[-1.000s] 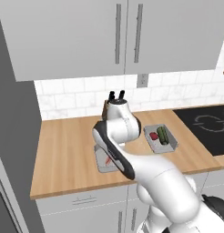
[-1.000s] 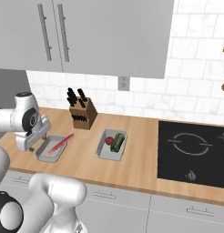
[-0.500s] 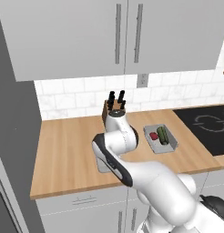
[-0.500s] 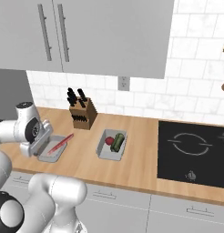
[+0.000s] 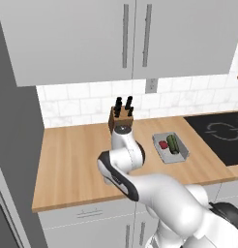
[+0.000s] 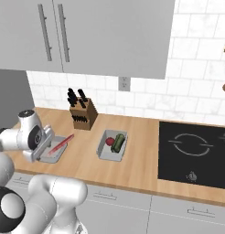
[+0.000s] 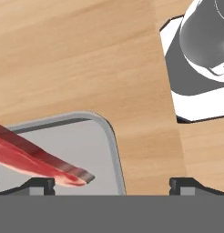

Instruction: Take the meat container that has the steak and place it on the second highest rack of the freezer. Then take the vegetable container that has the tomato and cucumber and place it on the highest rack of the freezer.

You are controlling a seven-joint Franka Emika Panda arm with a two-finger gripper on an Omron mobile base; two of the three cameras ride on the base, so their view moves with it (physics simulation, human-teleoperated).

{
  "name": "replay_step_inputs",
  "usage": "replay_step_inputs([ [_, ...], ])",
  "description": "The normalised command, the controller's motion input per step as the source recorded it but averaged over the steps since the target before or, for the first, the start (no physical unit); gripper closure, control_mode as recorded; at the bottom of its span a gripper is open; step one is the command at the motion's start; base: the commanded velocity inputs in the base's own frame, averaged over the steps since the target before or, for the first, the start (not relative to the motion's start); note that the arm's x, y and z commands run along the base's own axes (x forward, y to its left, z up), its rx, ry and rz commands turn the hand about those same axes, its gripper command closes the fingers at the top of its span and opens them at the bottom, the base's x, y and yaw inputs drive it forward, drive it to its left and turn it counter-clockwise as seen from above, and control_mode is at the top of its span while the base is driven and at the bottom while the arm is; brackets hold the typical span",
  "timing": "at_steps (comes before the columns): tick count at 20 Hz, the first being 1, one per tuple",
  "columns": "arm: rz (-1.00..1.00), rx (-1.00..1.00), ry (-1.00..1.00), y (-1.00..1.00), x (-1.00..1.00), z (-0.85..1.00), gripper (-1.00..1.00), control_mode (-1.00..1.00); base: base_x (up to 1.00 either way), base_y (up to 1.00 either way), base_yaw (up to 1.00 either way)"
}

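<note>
The meat container [image 6: 54, 150] is a shallow grey tray on the wooden counter, with the long flat red steak [image 6: 60, 144] lying in it. In the hand view its rounded rim [image 7: 112, 141] runs between my fingertips, and the steak [image 7: 32, 159] ends just left of that rim. My gripper [image 7: 113, 184] is open and low over the tray's edge, holding nothing; from the right base it [image 6: 40, 151] hangs at the tray's left side. The vegetable container [image 6: 113, 146] holds the tomato [image 6: 109, 141] and the cucumber [image 6: 118, 143]. The freezer's racks are out of view.
A knife block [image 6: 81, 116] stands against the tiled wall behind the two trays. The black cooktop [image 6: 196, 151] lies to the right. A tall grey cabinet side [image 5: 14, 135] borders the counter [image 5: 72, 160] on the left. Wall cabinets [image 5: 130, 34] hang overhead.
The hand has come down toward the meat container over the last second. Both trays have stayed where they were.
</note>
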Motion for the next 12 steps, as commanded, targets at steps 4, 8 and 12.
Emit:
replay_step_inputs([
  [4,0.00,0.00,-0.01,0.00,0.00,-0.32,-1.00,-1.00,0.00,0.00,0.00],
  [8,0.00,0.00,0.00,0.00,0.00,-0.33,-1.00,-1.00,0.00,0.00,0.00],
  [12,0.00,0.00,0.00,0.00,0.00,-0.27,-1.00,-1.00,0.00,0.00,0.00],
])
